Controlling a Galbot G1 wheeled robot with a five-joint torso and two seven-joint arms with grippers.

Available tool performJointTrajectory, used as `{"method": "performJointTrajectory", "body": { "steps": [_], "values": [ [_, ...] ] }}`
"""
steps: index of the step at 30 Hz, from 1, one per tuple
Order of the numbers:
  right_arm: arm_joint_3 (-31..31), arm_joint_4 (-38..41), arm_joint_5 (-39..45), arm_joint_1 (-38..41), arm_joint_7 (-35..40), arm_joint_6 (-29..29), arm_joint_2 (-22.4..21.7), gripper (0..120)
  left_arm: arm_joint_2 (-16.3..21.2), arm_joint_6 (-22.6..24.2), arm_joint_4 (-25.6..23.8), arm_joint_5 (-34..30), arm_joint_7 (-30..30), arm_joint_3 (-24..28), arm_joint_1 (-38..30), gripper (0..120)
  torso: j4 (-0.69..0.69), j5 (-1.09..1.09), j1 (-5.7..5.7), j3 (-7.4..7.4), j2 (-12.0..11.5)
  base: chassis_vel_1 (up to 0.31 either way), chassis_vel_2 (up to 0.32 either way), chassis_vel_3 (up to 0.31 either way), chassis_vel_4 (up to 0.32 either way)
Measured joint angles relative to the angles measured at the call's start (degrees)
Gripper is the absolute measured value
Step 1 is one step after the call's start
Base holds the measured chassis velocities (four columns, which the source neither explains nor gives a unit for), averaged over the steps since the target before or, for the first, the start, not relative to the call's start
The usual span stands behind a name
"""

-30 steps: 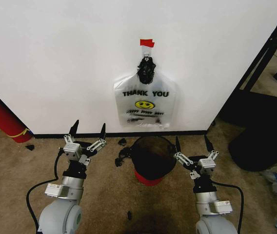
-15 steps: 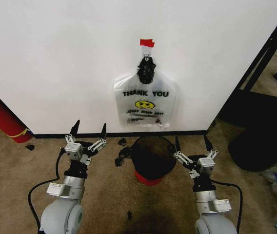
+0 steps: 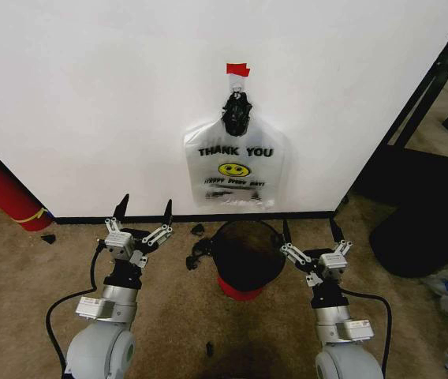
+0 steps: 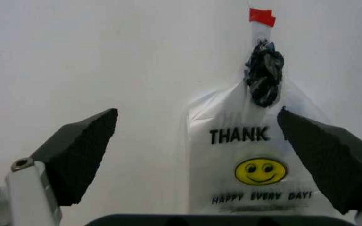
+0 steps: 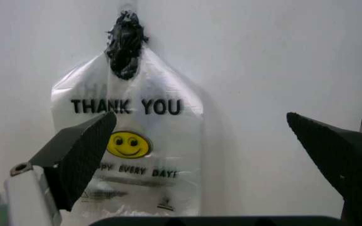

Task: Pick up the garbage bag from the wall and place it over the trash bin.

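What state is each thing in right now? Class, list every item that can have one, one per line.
garbage bag: hanging flat on the wall, bunched at the top under red tape, untouched.
trash bin: upright on the floor below the bag, open, unlined.
left tool: open, empty, held up at the bag's height, left of the bin.
right tool: open, empty, held up at the bag's height, right of the bin.

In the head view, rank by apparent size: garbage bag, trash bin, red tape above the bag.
1. garbage bag
2. trash bin, a bit smaller in view, and it sits farther from the camera
3. red tape, clearly smallest
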Motion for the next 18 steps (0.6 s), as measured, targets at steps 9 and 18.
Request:
{"method": "performJointTrajectory", "body": {
  "steps": [9, 18],
  "values": [
    [-0.07, 0.26, -0.02, -0.22, -0.03, 0.00, -0.18, 100, -0.11, -0.33, -0.26, 0.08, 0.10, 0.02, 0.22, 100, 0.00, 0.00, 0.00, 0.00, 0.00, 0.000, 0.000, 0.000, 0.000],
    [-0.56, -0.54, 3.86, 2.23, 0.53, -1.48, -1.61, 100, -1.13, -1.23, -1.19, 1.29, 0.12, -0.28, 1.51, 100, 0.00, 0.00, 0.00, 0.00, 0.00, 0.000, 0.000, 0.000, 0.000]
  ]
}}
